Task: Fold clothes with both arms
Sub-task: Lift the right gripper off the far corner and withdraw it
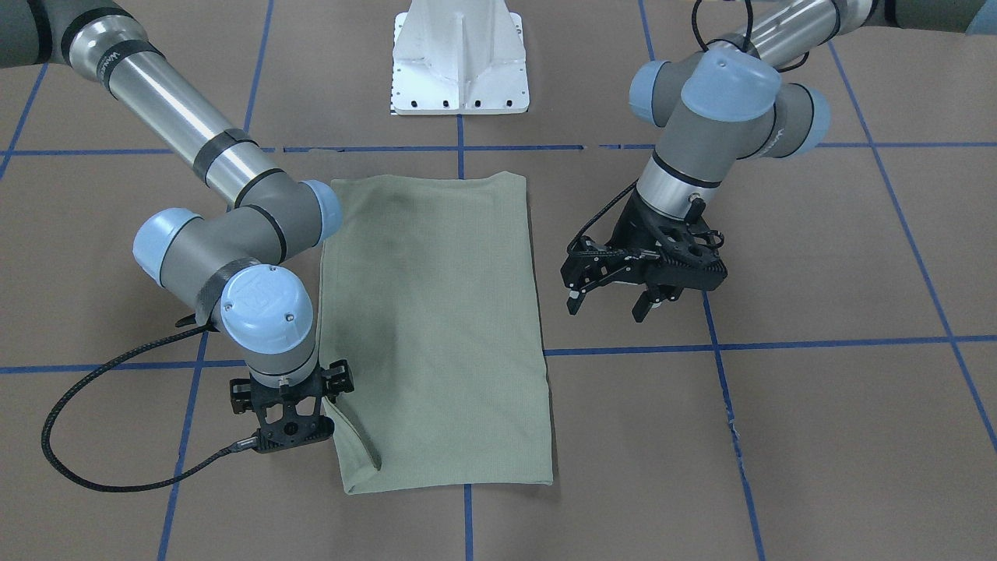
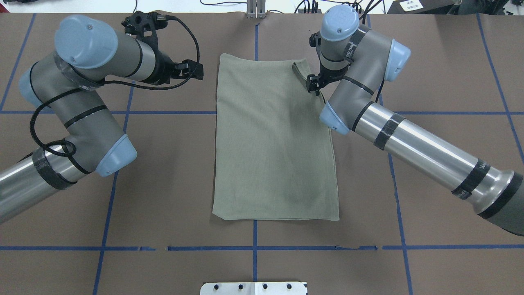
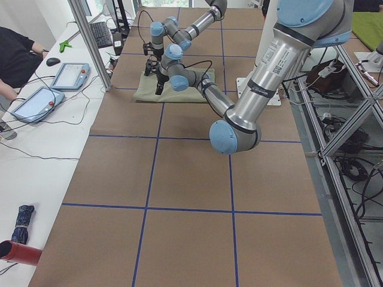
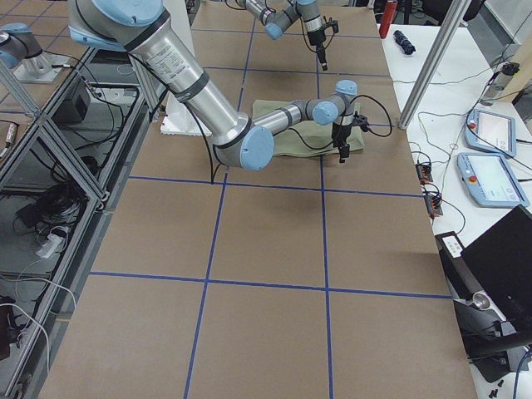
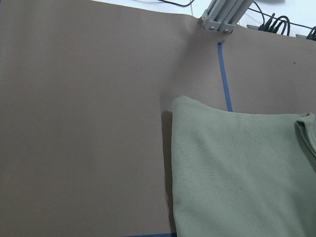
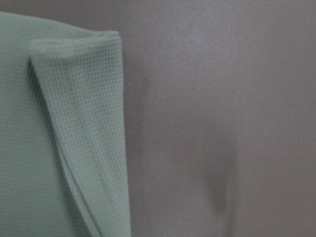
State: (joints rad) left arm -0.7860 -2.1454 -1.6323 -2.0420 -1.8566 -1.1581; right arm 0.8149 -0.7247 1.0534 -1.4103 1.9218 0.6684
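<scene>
- A brown paper-covered counter [image 2: 430, 61] ruled with blue tape lines [image 2: 254, 248] fills every view. A white pedestal base [image 1: 459, 70] stands at the robot's side of it.
- The shirt [image 2: 274, 143], pale green, lies flat at the counter's centre, folded into a long rectangle.
- Overhead, the left arm [image 2: 82, 102] ends at about 10 o'clock from the shirt's centre. There the left jaws show side-on only, near the cloth but clear of it.
- The front-facing view shows what the overhead view does not: the left jaws are spread wide and hold nothing, beside the shirt's long edge.
- The right arm [image 2: 409, 143] ends at the shirt's far corner, at about 1 o'clock overhead, where a narrow hem strip [image 2: 301, 69] is turned over.
- The wrist covers only part of the right jaws in the front-facing view, and overhead they are only a dark bit. They are spread wide, and they do not grip the cloth.
- Only the right wrist view shows the strip close up. It is waffle-knit and stitched, with bare counter at 3 o'clock and no fingers in sight.
- The left wrist view adds the shirt's other far corner and an aluminium post [image 5: 222, 17] at 12 o'clock.
- Only the side views take in a white side table [image 3: 36, 155] with two pendants [image 3: 69, 75] and a person's dark sleeve [image 3: 15, 54].
</scene>
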